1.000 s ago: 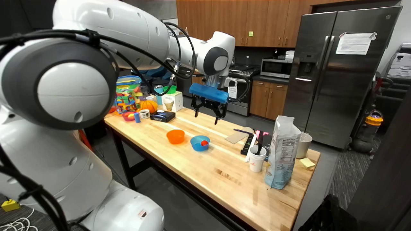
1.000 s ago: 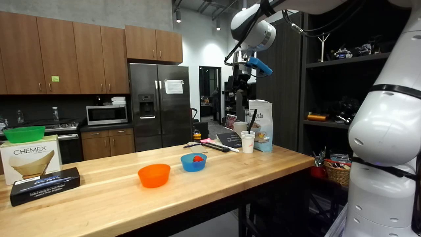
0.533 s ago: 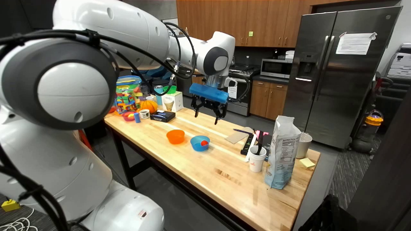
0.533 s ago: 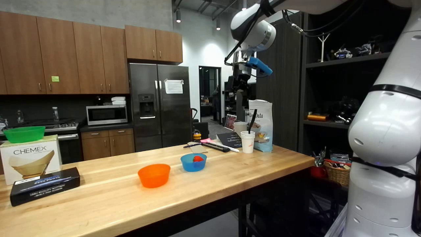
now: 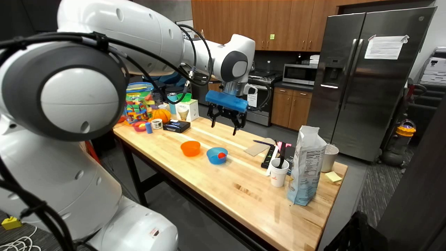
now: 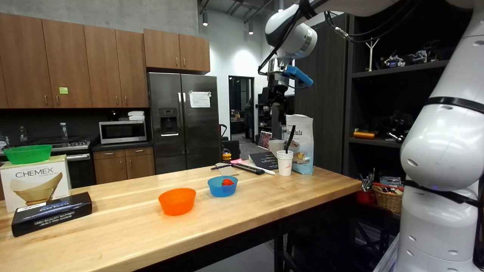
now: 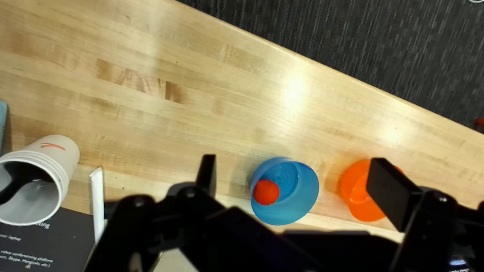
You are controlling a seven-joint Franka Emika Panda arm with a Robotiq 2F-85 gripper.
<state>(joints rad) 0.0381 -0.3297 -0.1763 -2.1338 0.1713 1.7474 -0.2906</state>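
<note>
My gripper (image 5: 223, 129) hangs open well above the wooden table, its two black fingers spread wide with nothing between them. Looking down in the wrist view, the gap of the gripper (image 7: 295, 175) frames a blue bowl (image 7: 293, 209) on the table below. A red round object (image 7: 266, 192), like a strawberry, lies in that bowl against its side. Beside it stands an orange bowl (image 7: 349, 185), partly covered by one finger (image 7: 391, 192) in this view. Both exterior views show the blue bowl (image 6: 222, 190) and the orange bowl (image 6: 177, 202) close together, apart from the gripper.
A tall oats bag (image 5: 306, 167), stacked paper cups (image 5: 278, 176) holding a black utensil, and pens with a dark card (image 6: 264, 160) occupy one end. Toward the opposite end are a black box (image 5: 176, 126), a Chemex box (image 6: 36, 181) and a toy-filled tub (image 5: 137, 104).
</note>
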